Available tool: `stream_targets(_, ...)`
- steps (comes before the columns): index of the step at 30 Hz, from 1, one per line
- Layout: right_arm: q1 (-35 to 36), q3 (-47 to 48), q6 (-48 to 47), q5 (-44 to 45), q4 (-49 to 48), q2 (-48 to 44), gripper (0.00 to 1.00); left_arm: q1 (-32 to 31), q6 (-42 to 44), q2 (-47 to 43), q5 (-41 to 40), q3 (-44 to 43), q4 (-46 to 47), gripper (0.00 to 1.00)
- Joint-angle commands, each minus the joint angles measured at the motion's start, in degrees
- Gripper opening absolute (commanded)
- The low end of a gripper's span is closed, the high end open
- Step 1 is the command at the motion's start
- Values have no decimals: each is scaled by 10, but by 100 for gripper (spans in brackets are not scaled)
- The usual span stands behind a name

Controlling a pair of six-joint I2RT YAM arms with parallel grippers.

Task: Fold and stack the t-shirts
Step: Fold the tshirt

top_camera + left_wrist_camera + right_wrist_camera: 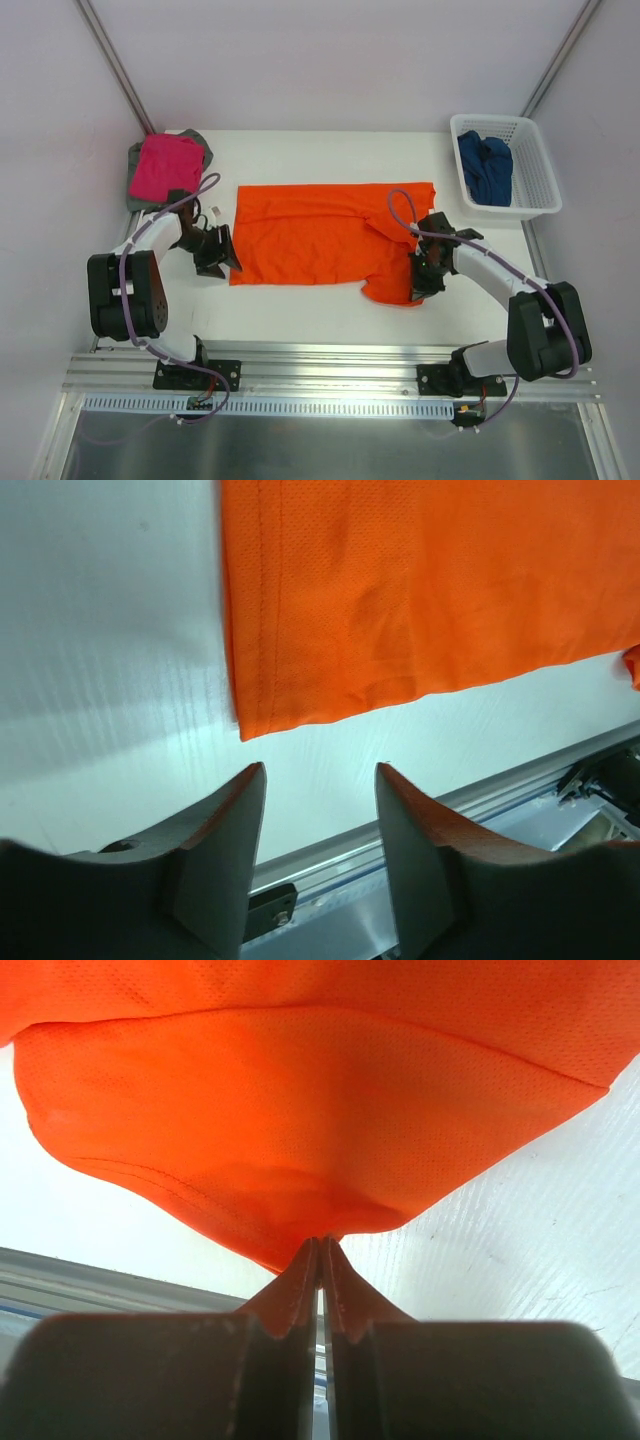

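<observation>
The orange t-shirt (320,235) lies spread across the middle of the table. My right gripper (417,283) is shut on its near right sleeve edge, the cloth (300,1140) pinched at the fingertips and lifted a little. My left gripper (222,262) is open and empty just off the shirt's near left corner (250,725). A folded magenta pink t-shirt (166,166) lies on a grey t-shirt (137,183) at the far left. A dark blue t-shirt (485,168) sits bunched in the basket.
The white lattice basket (543,190) stands at the far right corner. A metal rail (330,362) runs along the table's near edge, also seen in the left wrist view (520,785). Metal frame posts (115,65) rise at both back corners.
</observation>
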State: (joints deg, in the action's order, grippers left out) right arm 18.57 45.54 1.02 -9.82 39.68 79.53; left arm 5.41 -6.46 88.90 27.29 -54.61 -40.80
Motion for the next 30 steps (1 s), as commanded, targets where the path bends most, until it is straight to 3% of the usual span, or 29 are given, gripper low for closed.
stream_targets(1, -5, 0, -6, 4, 7, -22, 4, 9, 7, -10, -14, 7, -6, 56)
stream_targets(6, -9, -2, -7, 7, 6, -27, 4, 9, 7, 14, -7, 2, -6, 59)
stream_targets(18, -19, 8, -6, 11, 5, -17, 4, 10, 6, 79, 15, -20, -6, 54)
stream_targets(21, -20, 12, -6, 10, 5, -10, 4, 9, 7, 87, 22, -24, -6, 41)
stream_targets(23, -21, 15, -7, 9, 3, -6, 4, 9, 7, 88, 25, -25, -6, 24)
stream_targets(27, -22, 19, -7, 7, 2, 1, 4, 9, 6, 90, 27, -25, -6, 2)
stream_targets(30, -26, 22, -6, 7, 0, 3, 3, 9, 7, 87, 24, -25, -6, 0)
